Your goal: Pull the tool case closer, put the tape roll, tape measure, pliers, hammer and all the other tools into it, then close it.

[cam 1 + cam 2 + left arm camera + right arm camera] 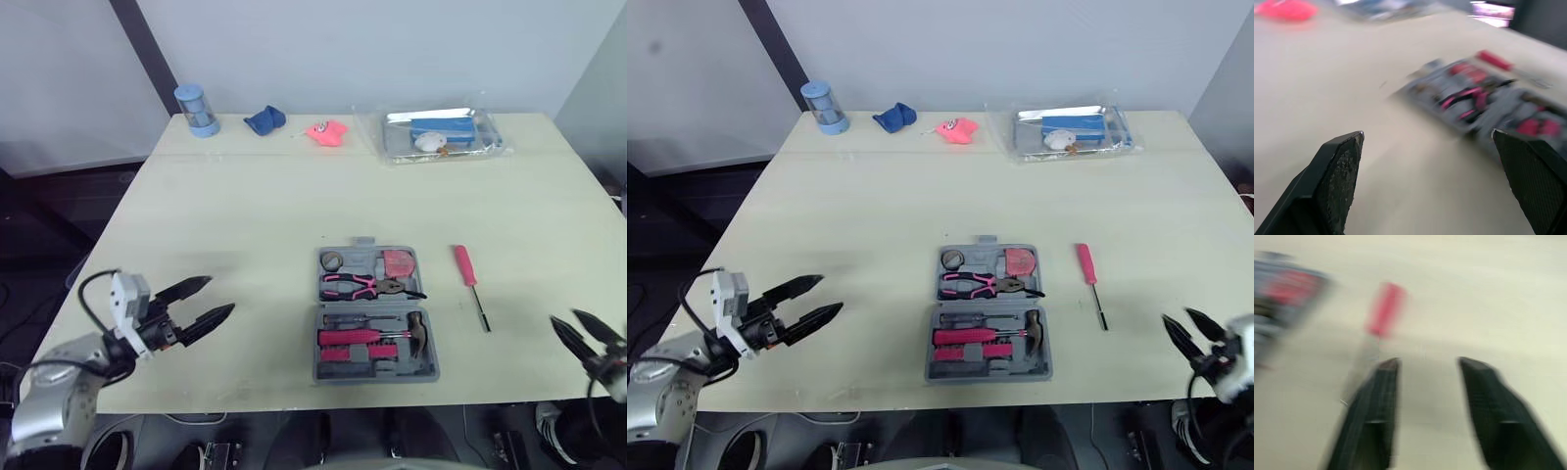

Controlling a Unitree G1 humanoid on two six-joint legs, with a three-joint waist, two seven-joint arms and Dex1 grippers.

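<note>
The grey tool case [373, 313] lies open near the table's front edge, holding a tape roll [333, 260], a pink tape measure [399, 262], pink pliers [364, 286] and a hammer [377, 337]. A pink-handled screwdriver [469, 281] lies on the table just right of the case. My left gripper [208, 302] hovers open over the front left of the table, well left of the case. My right gripper [576, 329] is open at the front right edge, to the right of the screwdriver, with nothing between its fingers.
Along the far edge stand a blue cylinder [197, 109], a blue cloth [265, 119], a pink object [327, 131] and a clear tray [436, 135] with blue and white items. Bare tabletop [245, 215] lies between those and the case.
</note>
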